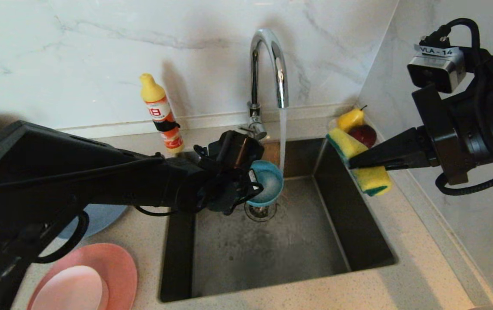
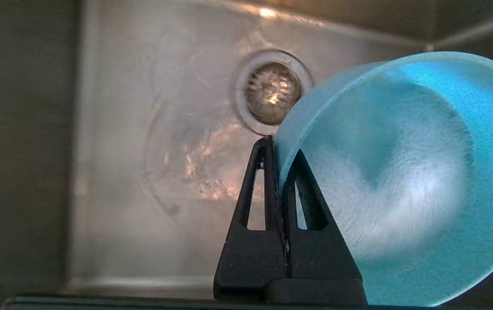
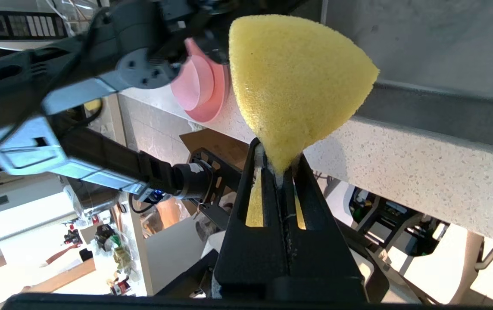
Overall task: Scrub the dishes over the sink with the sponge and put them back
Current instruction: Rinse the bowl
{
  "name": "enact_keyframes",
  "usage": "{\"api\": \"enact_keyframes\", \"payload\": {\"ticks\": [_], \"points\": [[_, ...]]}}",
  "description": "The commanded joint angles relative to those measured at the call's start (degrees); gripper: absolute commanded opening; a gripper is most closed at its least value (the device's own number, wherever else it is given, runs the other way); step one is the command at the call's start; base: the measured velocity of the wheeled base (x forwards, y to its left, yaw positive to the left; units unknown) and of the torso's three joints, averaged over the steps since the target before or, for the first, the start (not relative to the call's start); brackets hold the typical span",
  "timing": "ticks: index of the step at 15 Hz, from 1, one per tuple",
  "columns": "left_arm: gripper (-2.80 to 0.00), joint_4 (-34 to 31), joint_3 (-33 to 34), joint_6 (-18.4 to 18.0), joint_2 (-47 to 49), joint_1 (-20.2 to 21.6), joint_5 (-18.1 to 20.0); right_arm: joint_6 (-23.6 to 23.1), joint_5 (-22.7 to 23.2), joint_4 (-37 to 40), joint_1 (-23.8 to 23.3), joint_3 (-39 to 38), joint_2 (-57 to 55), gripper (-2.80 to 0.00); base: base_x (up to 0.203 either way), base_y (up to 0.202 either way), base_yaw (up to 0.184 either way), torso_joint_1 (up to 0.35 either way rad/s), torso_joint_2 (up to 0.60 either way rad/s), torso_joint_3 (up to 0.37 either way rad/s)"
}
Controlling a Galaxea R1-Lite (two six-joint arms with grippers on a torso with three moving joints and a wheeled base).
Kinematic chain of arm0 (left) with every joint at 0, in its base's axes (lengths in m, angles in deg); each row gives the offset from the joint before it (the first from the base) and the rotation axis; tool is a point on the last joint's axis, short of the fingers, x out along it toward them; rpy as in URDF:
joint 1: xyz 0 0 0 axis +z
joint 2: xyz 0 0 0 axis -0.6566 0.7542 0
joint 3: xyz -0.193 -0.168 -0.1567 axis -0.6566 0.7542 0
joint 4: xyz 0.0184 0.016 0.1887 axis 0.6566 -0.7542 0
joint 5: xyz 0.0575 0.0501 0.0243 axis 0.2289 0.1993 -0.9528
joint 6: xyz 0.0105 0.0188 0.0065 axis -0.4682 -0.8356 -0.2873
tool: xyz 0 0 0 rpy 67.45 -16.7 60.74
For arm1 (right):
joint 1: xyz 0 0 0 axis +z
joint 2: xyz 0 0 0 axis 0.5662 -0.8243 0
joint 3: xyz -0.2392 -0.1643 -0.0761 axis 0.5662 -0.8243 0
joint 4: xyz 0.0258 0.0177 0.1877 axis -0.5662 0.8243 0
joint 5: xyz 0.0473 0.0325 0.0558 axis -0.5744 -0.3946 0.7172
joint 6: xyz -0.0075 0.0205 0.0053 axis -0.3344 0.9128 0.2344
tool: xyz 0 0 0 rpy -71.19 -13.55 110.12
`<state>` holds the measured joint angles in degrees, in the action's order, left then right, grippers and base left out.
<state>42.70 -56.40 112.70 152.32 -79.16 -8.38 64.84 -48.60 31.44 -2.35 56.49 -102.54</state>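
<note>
My left gripper point(image 1: 253, 183) is shut on the rim of the teal bowl point(image 1: 267, 181), holding it tilted over the sink point(image 1: 272, 254) near the drain point(image 1: 260, 211), beside the running water from the chrome tap point(image 1: 268, 64). In the left wrist view one finger sits inside the teal bowl point(image 2: 406, 181) and one outside, left gripper point(image 2: 279, 150). My right gripper point(image 1: 352, 162) is shut on the bent yellow sponge point(image 1: 358, 161) above the sink's right edge. The sponge point(image 3: 294, 82) bulges beyond the right gripper point(image 3: 277, 161). A salmon-pink plate point(image 1: 115, 262) carries a pale pink dish point(image 1: 72, 288); a grey-blue plate point(image 1: 100, 217) lies partly under my left arm.
A yellow and orange soap bottle point(image 1: 160, 114) stands behind the sink's left corner. A yellow pear and a dark red fruit point(image 1: 356, 127) lie at the back right corner by the wall. The marble wall closes the back and right.
</note>
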Motion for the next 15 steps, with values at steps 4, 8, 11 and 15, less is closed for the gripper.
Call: {"api": "enact_keyframes", "payload": {"ticks": [4,8,11,15], "points": [[-2.80,0.40,7.73,-9.58,-10.45,3.06,-8.48,0.19,0.05,0.05,-0.14,-0.77,-0.13,-2.80,0.000,0.000,0.000,0.000,0.00,0.000],[-2.80,0.35,8.65,-20.80,-11.81,4.34,-17.78,-0.88,0.22,0.10,-0.41,-0.98,-0.63,-2.80,0.000,0.000,0.000,0.000,0.00,0.000],[-2.80,0.51,8.25,-25.87,-13.74,3.73,-22.04,-0.86,0.31,0.06,-0.49,-1.70,-0.57,-2.80,0.000,0.000,0.000,0.000,0.00,0.000],[-2.80,18.41,10.77,-32.21,-14.69,3.92,-22.70,-0.95,0.31,0.05,-0.59,-2.00,-0.92,-2.80,0.000,0.000,0.000,0.000,0.00,0.000]]}}
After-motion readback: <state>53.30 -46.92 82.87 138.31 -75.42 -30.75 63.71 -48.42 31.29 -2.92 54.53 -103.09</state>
